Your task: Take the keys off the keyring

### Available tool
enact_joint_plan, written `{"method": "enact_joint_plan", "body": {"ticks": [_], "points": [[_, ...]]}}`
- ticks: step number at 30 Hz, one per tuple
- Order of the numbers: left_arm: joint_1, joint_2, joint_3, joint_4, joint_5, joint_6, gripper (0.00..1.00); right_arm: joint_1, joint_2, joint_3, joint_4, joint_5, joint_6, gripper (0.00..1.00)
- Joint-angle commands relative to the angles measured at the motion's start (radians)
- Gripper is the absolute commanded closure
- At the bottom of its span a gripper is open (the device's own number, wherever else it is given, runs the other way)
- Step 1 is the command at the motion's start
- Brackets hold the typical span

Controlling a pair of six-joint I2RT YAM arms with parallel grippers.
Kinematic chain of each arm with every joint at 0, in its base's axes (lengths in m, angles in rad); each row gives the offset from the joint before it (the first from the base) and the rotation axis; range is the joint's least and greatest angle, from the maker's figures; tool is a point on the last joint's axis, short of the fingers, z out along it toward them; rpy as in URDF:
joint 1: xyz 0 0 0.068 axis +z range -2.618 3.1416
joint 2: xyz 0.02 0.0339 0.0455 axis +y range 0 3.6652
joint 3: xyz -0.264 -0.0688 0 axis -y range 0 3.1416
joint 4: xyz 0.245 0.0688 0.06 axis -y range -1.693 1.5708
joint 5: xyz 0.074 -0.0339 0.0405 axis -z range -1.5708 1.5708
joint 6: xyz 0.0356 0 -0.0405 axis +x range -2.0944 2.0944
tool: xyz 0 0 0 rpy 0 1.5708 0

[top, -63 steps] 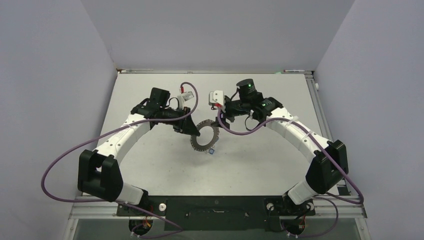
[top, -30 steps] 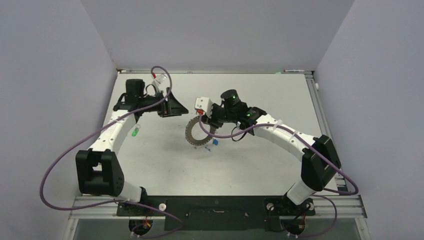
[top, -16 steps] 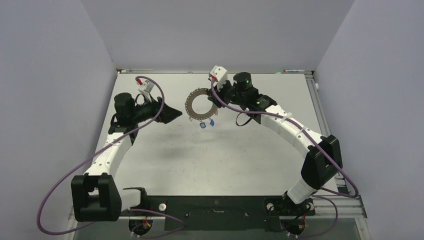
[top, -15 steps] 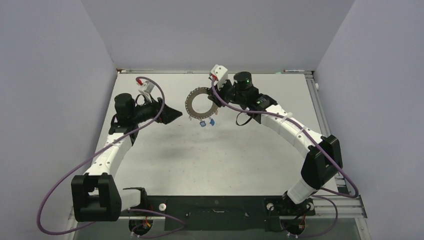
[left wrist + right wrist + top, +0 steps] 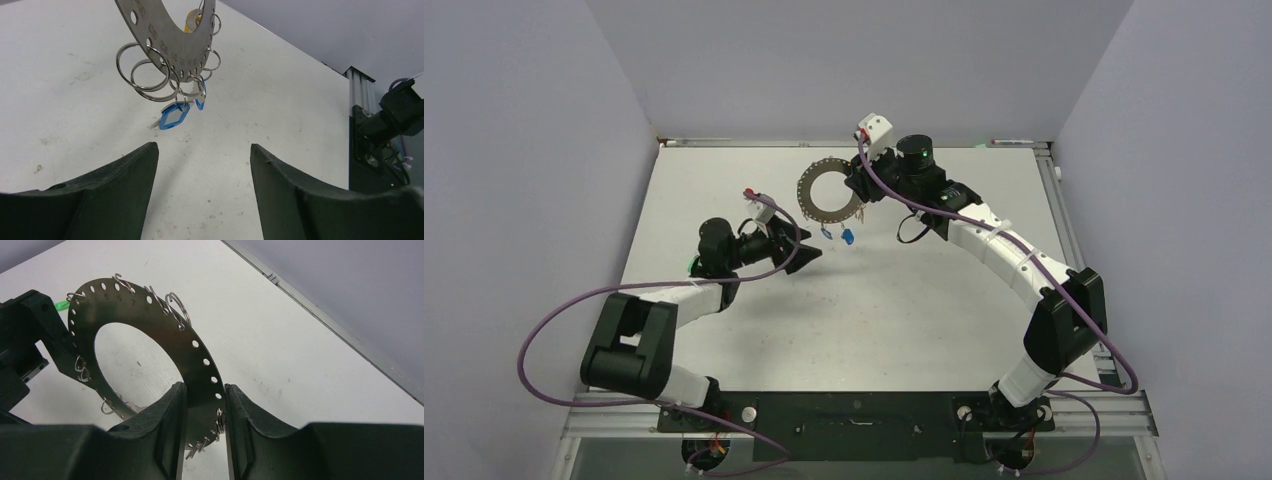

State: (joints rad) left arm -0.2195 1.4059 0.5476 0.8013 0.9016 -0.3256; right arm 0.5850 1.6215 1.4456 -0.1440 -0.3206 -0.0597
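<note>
The keyring (image 5: 810, 200) is a flat silver band with punched holes, held up above the far middle of the table. My right gripper (image 5: 856, 190) is shut on its right side, and in the right wrist view the band (image 5: 150, 312) runs down between the fingers (image 5: 172, 405). Small split rings hang from the band (image 5: 170, 40). Two keys with blue tags (image 5: 172, 116) dangle below it, also visible from above (image 5: 847, 237), and a yellow tag (image 5: 191, 17) shows behind. My left gripper (image 5: 812, 250) is open just below and left of the dangling keys, with nothing between its jaws (image 5: 202, 147).
A green-tagged key (image 5: 691, 266) lies on the white table (image 5: 904, 310) beside the left arm's forearm, also seen past the band (image 5: 61, 304). A metal rail (image 5: 1054, 200) borders the table's right edge. Grey walls close in the back and sides.
My right gripper has carried the keyring from mid-table up toward the back. The left arm swung in from the far left to just under the hanging keys, its jaws wider.
</note>
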Motion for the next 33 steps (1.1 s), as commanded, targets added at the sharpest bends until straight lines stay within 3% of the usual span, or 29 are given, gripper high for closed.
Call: {"method": "enact_joint_plan", "body": {"ticks": [1, 8, 12, 19, 24, 27, 29, 31, 33], "points": [[-0.023, 0.095, -0.002, 0.413, -0.02, -0.045, 0.38, -0.005, -0.022, 0.058, 0.032, 0.01, 0.037, 0.95], [-0.06, 0.157, 0.003, 0.467, -0.04, -0.021, 0.48, -0.005, -0.031, 0.071, 0.024, -0.002, 0.051, 0.95], [-0.067, 0.183, 0.008, 0.474, -0.062, -0.029, 0.65, -0.005, -0.033, 0.08, 0.017, -0.014, 0.057, 0.95], [-0.09, 0.209, 0.023, 0.434, -0.119, -0.003, 0.72, -0.005, -0.044, 0.084, 0.013, -0.017, 0.057, 0.95], [-0.096, 0.212, 0.021, 0.429, -0.147, 0.01, 0.73, -0.007, -0.047, 0.081, 0.012, -0.025, 0.06, 0.95], [-0.1, 0.214, 0.021, 0.429, -0.146, 0.009, 0.63, -0.006, -0.047, 0.083, 0.012, -0.029, 0.06, 0.95], [-0.104, 0.214, 0.024, 0.423, -0.148, 0.009, 0.64, -0.007, -0.046, 0.084, 0.013, -0.03, 0.06, 0.95], [-0.106, 0.214, 0.026, 0.416, -0.149, 0.008, 0.72, -0.007, -0.047, 0.084, 0.014, -0.03, 0.06, 0.95], [-0.105, 0.211, 0.025, 0.408, -0.15, 0.01, 0.89, -0.009, -0.046, 0.084, 0.016, -0.027, 0.06, 0.95]]}}
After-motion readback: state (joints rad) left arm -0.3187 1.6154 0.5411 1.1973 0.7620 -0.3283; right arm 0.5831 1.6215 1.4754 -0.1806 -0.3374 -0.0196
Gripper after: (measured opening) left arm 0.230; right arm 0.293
